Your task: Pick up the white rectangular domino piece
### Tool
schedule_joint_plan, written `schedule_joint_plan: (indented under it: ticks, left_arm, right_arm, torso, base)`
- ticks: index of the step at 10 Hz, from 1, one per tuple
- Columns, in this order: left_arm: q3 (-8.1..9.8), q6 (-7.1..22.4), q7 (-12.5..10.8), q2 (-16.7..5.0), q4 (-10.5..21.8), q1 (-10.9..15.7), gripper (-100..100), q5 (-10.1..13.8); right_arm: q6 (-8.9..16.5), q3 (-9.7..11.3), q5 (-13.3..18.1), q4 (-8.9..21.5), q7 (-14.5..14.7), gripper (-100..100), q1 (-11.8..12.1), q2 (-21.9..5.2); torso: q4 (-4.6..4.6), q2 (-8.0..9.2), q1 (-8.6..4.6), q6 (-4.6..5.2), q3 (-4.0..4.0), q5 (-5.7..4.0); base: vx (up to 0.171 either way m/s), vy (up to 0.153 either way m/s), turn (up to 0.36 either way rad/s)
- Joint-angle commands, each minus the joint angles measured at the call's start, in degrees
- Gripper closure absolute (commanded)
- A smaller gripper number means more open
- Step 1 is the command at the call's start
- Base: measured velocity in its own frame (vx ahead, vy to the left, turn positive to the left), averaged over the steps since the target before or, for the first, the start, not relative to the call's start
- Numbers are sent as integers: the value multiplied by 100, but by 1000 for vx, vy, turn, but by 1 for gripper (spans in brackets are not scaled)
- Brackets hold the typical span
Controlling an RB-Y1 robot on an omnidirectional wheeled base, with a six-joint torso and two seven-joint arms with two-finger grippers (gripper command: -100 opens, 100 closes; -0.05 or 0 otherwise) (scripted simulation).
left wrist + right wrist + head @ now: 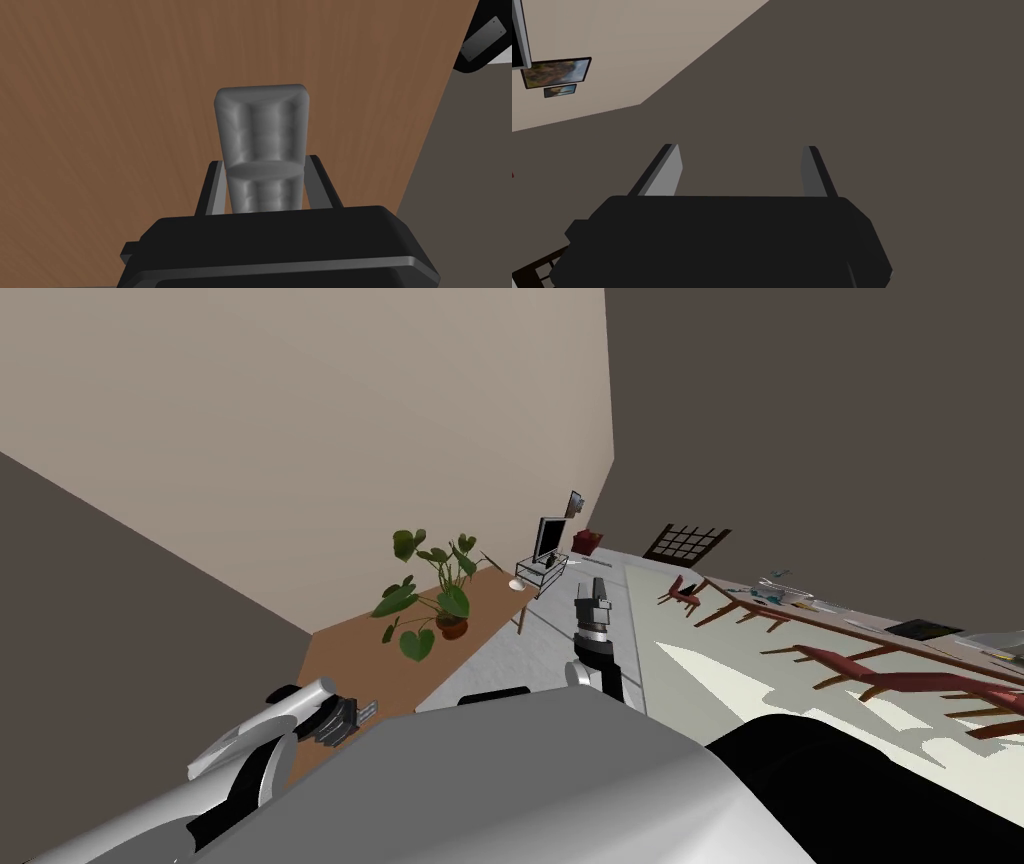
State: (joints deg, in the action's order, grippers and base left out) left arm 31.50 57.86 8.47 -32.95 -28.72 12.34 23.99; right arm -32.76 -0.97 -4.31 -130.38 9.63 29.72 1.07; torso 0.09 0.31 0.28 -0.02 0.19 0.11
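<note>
Domino (pixel 262 125) sits clamped in my left tool (pixel 265 161): a grey, round-edged rectangular block. Its two long sides are pressed by the thin fingers (pixel 215 192), and its lower end is hidden behind the tool's dark body. Beneath it spreads the brown wood grain of the desk (pixel 100 125); I cannot tell whether the piece touches the desk or hangs above it. In the head view that tool is small, over the desk's near end, and the block is too small to make out there. A potted plant (pixel 435 593) stands further along the desk. My right tool (pixel 741 148) faces a wall, fingers wide apart, nothing between them.
</note>
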Motion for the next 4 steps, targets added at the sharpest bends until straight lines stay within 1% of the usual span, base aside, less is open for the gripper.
schedule_joint_plan:
  ticks: [1, 2, 3, 4]
  left_arm:
    - [-6, 115, -163, -17, -63, 66, 100, -58]
    - [-15, 201, -320, -43, -68, 168, 100, -125]
    - [-4, 125, -194, -43, -12, 121, 100, -76]
    - [-3, 125, -212, -51, 7, 140, 0, -79]
  right_arm:
    - [0, 0, 0, 0, 0, 0, 0, 0]
    - [0, 0, 0, 0, 0, 0, 0, 0]
    - [0, 0, 0, 0, 0, 0, 0, 0]
    - [0, 0, 0, 0, 0, 0, 1, 0]
  torso:
    - [0, 0, 0, 0, 0, 0]
    - [0, -3, 1, -2, -1, -1]
    - [1, 2, -1, 0, 1, -1]
    - [-2, -11, -2, -6, -6, 0]
  base:
    - [-88, 19, -76]
    - [-115, 12, -109]
    - [-55, 6, -32]
    - [-9, 1, 6]
